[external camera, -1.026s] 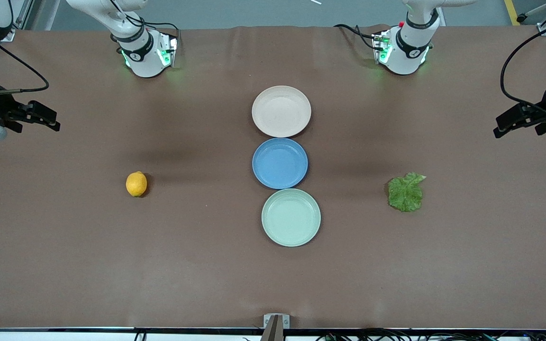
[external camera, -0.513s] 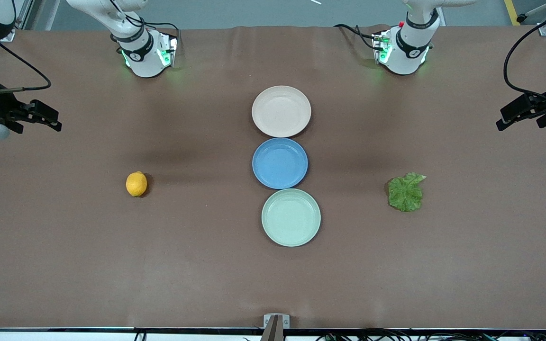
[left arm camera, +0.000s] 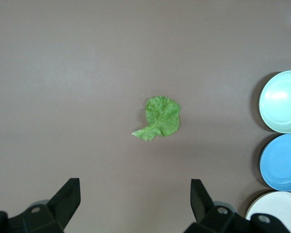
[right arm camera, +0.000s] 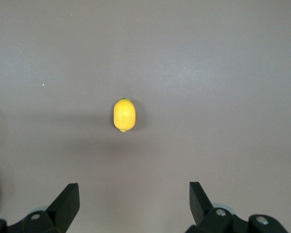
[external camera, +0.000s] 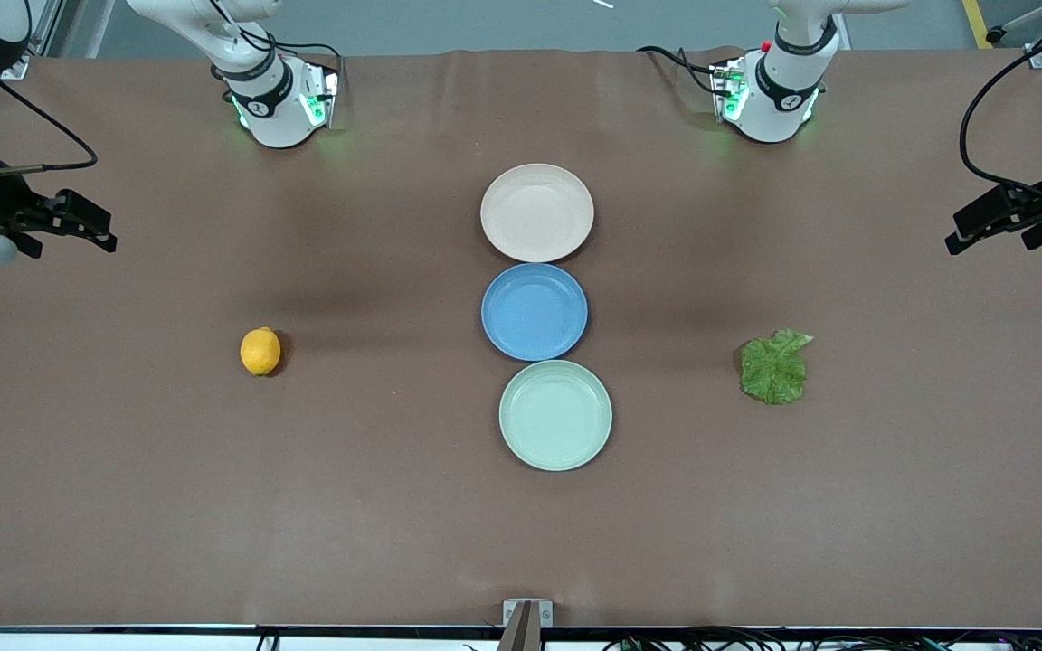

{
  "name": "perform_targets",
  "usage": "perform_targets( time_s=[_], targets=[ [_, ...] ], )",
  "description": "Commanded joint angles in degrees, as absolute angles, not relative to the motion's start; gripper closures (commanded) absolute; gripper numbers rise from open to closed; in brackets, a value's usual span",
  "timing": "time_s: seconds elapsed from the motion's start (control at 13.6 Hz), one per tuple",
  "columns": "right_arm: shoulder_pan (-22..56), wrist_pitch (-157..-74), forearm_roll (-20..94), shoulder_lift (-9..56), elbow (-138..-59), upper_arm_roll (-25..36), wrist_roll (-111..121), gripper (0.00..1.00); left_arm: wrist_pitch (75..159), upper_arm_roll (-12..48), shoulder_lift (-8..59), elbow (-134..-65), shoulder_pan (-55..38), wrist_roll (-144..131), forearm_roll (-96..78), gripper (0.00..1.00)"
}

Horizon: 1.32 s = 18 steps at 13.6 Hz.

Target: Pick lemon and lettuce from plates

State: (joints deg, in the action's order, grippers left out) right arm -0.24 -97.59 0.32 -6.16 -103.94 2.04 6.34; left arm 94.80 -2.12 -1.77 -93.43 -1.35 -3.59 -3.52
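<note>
The lemon (external camera: pixel 260 351) lies on the brown table toward the right arm's end, off any plate; it also shows in the right wrist view (right arm camera: pixel 124 115). The lettuce (external camera: pixel 774 366) lies flat on the table toward the left arm's end; it also shows in the left wrist view (left arm camera: pixel 160 118). The beige-pink plate (external camera: pixel 536 212) and the mint green plate (external camera: pixel 555 415) are both empty in the table's middle. My right gripper (external camera: pixel 91 231) is open and empty, high over the table's right-arm end. My left gripper (external camera: pixel 969 233) is open and empty, high over the left-arm end.
An empty blue plate (external camera: pixel 535 311) sits between the two pale plates, touching both. The three plates form a line down the table's middle; they also show at the edge of the left wrist view (left arm camera: pixel 282 101). Both arm bases stand at the table's back edge.
My left gripper has barely shifted. My right gripper has barely shifted. The lemon, lettuce and plates have not moved.
</note>
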Motion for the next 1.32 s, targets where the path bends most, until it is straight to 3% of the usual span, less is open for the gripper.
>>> perform_targets(
  time_s=[0.0, 1.25],
  targets=[
    [0.0, -98.0, -0.2, -6.8, -104.0, 1.9, 7.1, 0.0, 94.1, -2.5, 0.8, -88.8, -2.1, -2.5, -4.0, 0.0],
    [-0.4, -96.8, 2.5, -6.9, -105.4, 2.8, 4.0, 0.0, 91.5, -0.1, -0.2, -86.5, -1.7, -1.6, -0.3, 0.0]
  ],
)
